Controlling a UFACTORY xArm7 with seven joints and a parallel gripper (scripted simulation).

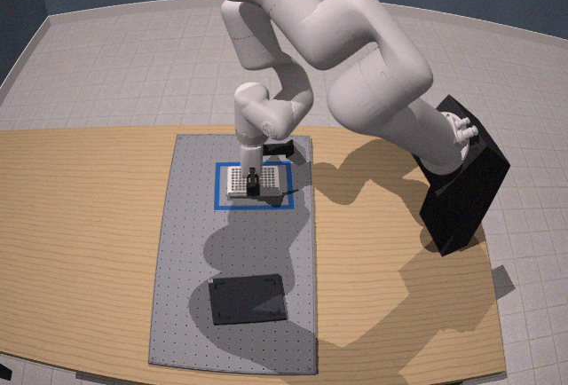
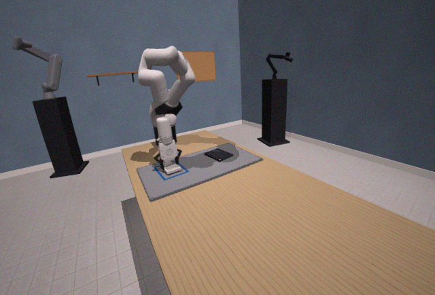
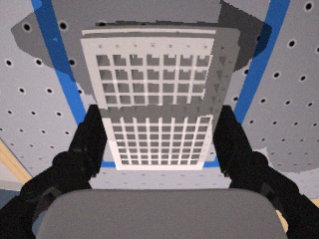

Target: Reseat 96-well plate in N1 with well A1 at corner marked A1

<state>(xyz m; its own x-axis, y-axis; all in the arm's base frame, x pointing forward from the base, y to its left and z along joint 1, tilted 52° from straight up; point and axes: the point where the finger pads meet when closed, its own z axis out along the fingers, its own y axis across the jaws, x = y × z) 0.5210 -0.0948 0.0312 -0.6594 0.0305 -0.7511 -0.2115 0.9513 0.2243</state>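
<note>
The white 96-well plate (image 1: 259, 179) is inside the blue taped outline B1 on the grey deck, at or just above its surface. My gripper (image 1: 252, 184) is shut on the plate, one black finger on each long side. In the wrist view the plate (image 3: 159, 106) fills the middle, with my gripper (image 3: 159, 119) holding its sides and the blue tape (image 3: 44, 47) around it. The exterior view shows the plate (image 2: 172, 169) low over the outline. The dark plate nest N1 (image 1: 247, 298) is empty near the deck's front. I cannot make out the plate's cut corner.
The grey perforated deck (image 1: 233, 252) lies on the wooden table. The arm's black base (image 1: 463, 179) stands at the table's right edge. A small black part of the arm's wrist shows just behind the outline. Two other arms on black pedestals (image 2: 58, 137) stand off the table.
</note>
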